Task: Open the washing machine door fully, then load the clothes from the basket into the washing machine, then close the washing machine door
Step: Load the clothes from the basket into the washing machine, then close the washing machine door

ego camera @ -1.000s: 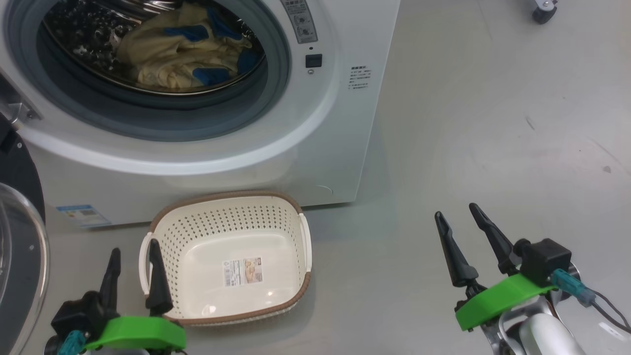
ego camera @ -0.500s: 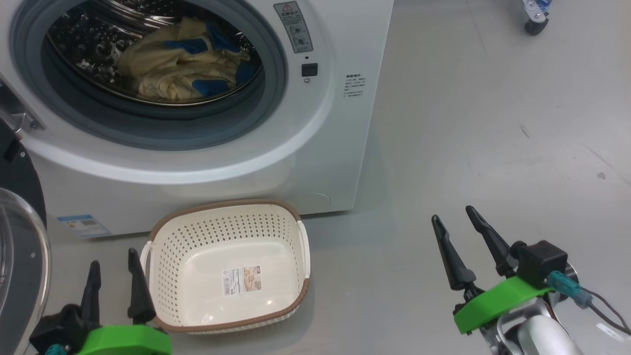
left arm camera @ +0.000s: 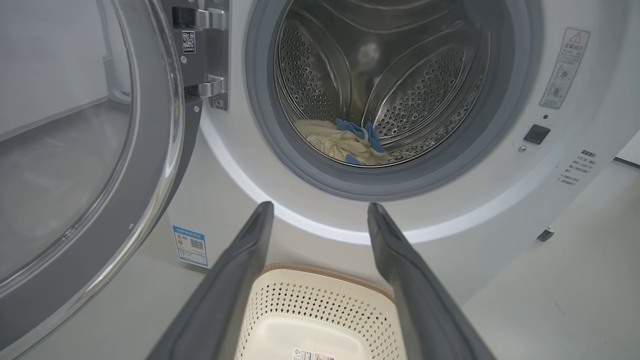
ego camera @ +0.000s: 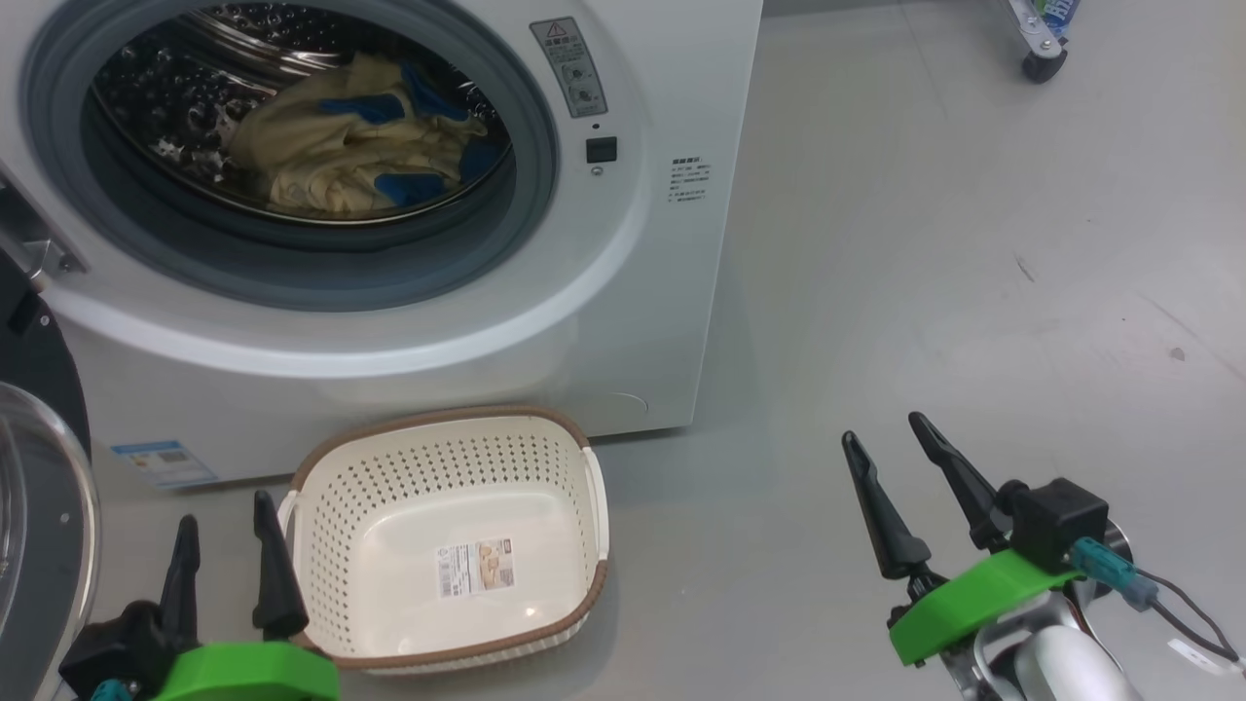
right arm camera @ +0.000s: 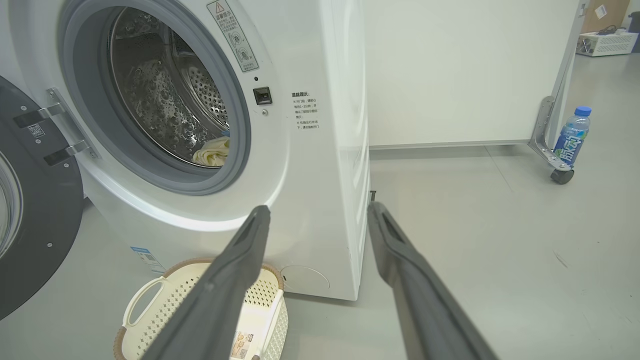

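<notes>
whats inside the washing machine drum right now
Pale-yellow clothes with blue patches lie heaped at the bottom of the perforated steel drum. Anything beneath the heap is covered.

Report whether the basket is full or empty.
Empty. The basket shows its bare bottom and label sticker, with nothing inside. The clothes lie in the drum of the washing machine.

The right gripper [right arm camera: 318, 209] has its two dark fingers spread wide, pointing at the front right corner of the washing machine [right arm camera: 320, 165]. The door [right arm camera: 40, 235] is swung open on the left. A bit of the yellow clothes [right arm camera: 212, 151] is lying low in the drum. The basket [right arm camera: 165, 300] sits on the floor just in front of the machine, partly behind the left finger. A blue-capped bottle [right arm camera: 571, 140] stands far right, by a caster wheel [right arm camera: 562, 176].
</notes>
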You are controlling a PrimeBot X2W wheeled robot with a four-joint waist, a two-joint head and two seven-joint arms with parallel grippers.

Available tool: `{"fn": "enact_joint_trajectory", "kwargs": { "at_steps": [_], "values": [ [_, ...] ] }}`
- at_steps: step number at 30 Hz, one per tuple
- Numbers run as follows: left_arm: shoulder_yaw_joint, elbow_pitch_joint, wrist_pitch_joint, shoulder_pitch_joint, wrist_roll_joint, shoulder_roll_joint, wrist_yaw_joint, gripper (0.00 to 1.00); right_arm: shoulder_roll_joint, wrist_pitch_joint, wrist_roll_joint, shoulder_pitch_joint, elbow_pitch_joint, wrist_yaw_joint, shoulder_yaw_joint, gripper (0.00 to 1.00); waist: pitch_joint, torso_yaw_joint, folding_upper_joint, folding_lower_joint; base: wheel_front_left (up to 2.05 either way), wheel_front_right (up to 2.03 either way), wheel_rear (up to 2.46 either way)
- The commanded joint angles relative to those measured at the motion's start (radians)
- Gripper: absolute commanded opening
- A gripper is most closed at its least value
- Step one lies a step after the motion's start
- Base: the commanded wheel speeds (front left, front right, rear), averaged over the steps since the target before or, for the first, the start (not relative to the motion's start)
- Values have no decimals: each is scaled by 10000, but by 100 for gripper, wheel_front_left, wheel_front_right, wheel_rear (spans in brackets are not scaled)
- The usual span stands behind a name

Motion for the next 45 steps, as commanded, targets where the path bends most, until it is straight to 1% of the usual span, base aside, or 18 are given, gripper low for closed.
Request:
{"fn": "enact_joint_trajectory", "kwargs": {
  "at_steps": [1,25,34,40,45],
  "values": [
    [321,-262,-109,-214,-7,97,80,100,-121,-67,14,-201,-249,37,190,100,-46,-8,-1,0,0,0,0],
    [337,-248,-109,-143,265,97,-18,100,-100,-67,-9,-95,-325,37,77,100,-83,-5,-1,0,0,0,0],
    [336,-286,-109,-130,379,97,43,100,-92,-67,-26,-94,-332,37,56,100,-47,-29,-1,0,-1,1,0],
    [307,-316,-109,-132,428,97,127,100,-94,-67,-25,-90,-357,37,45,100,-22,-28,-1,0,-61,61,0],
    [286,-316,-109,-129,404,97,147,100,-97,-67,-18,-96,-368,37,50,100,14,-27,-1,0,-136,136,0]
  ]
}}
